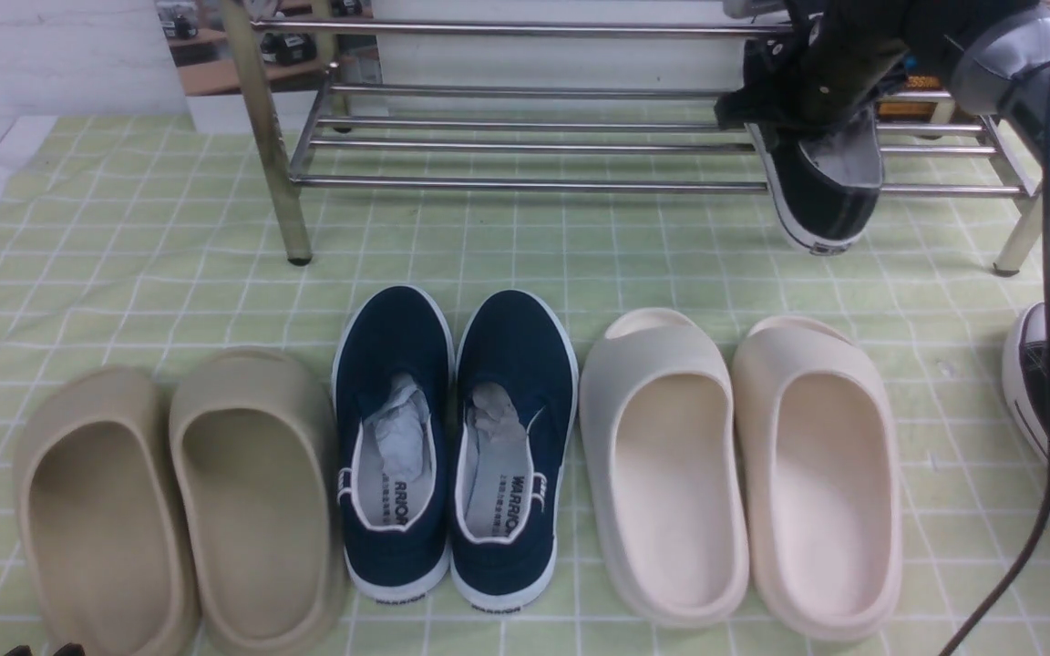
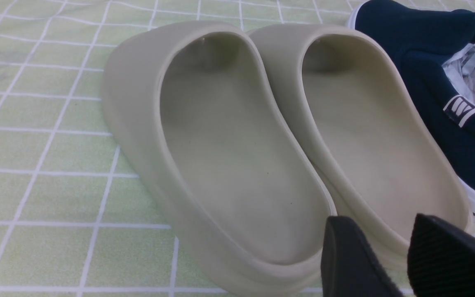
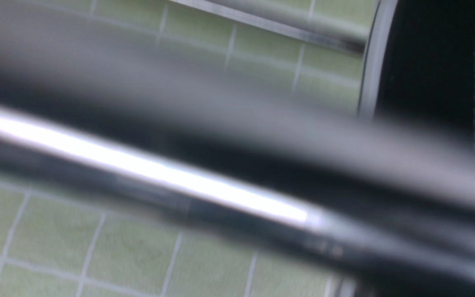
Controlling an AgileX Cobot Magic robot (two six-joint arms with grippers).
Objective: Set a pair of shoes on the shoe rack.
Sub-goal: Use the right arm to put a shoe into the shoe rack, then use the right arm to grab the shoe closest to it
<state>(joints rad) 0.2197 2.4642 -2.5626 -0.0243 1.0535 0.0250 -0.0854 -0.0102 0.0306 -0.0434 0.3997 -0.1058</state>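
So one black sneaker (image 1: 830, 196) is at the lower shelf of the chrome shoe rack (image 1: 525, 184), far right end, toe pointing in and heel poking out past the front bar. The right claw (image 1: 812, 87) is right on top of it, but it's just a dark lump from where I'm standing, so I honestly can't tell if it's gripping the shoe or has let go. The right wrist view is no help, only a blurry chrome bar and some black canvas.

The other sneaker (image 1: 1022, 374) is down on the table (image 1: 124, 228) at the far right edge, half behind the right arm and its cable.

The left claw (image 2: 379, 231) hangs low over the heel of the beige slides (image 1: 252, 510), jaws apart, nothing in them. Navy slip-ons (image 1: 511, 364) sit in the middle, with the cream slides (image 1: 671, 492) just right of them.
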